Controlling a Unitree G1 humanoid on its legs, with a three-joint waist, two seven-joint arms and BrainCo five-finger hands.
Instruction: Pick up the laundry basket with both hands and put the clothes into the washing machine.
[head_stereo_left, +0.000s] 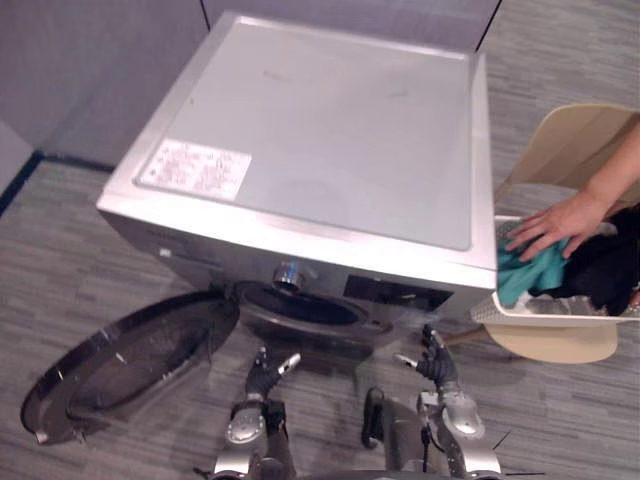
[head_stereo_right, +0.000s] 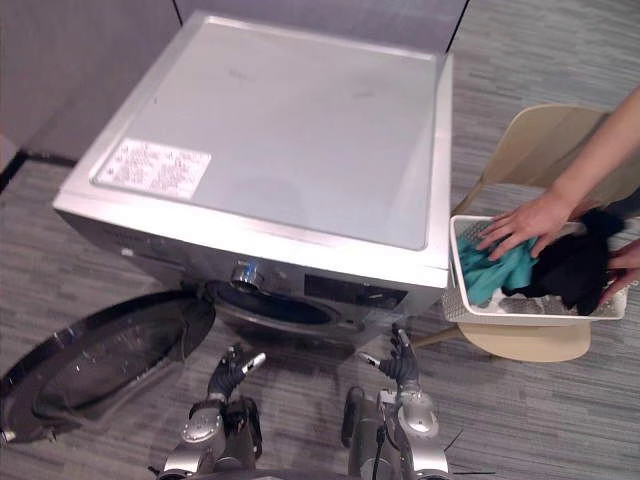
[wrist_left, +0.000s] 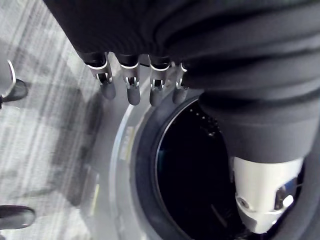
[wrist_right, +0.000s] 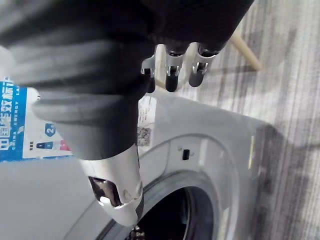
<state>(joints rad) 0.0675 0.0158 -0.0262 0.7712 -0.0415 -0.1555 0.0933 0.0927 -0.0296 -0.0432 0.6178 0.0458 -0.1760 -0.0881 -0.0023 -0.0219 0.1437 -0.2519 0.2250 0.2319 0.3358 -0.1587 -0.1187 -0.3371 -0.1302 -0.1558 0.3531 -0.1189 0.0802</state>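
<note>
The washing machine (head_stereo_left: 320, 130) is a boxy silver front-loader with a smooth, flat lid that carries a white printed label (head_stereo_left: 195, 168) near one corner. A round metal knob (head_stereo_left: 290, 273) sits above the dark circular drum opening (head_stereo_left: 300, 305). The round door (head_stereo_left: 120, 360), dark glass in a shiny rim, hangs wide open to the robot's left, low over the floor.

The laundry basket (head_stereo_right: 460, 290) is white plastic with perforated walls. It stands on the seat of a pale beige chair (head_stereo_right: 530, 345) just beside the machine's right side, well apart from both robot hands. A crumpled teal cloth (head_stereo_right: 490, 270) and a black garment (head_stereo_right: 570, 265) lie in it, and a person's hand (head_stereo_right: 520, 228) rests on top of them.

The left hand (head_stereo_left: 262, 378) and right hand (head_stereo_left: 437, 365) hang low in front of the drum, both empty, fingers loosely straight and thumbs held apart.

From the left wrist, the fingers (wrist_left: 130, 87) point past the drum's dark mouth and its grey rubbery ring. From the right wrist, the fingers (wrist_right: 171, 75) reach over the machine's front panel, where a blue and white sticker (wrist_right: 20, 135) and a small latch slot (wrist_right: 185, 154) show, along with a pale wooden chair leg (wrist_right: 245, 50).

The floor (head_stereo_left: 60, 270) is grey carpet with fine streaks; plain grey wall panels (head_stereo_left: 90, 60) stand behind the machine.
</note>
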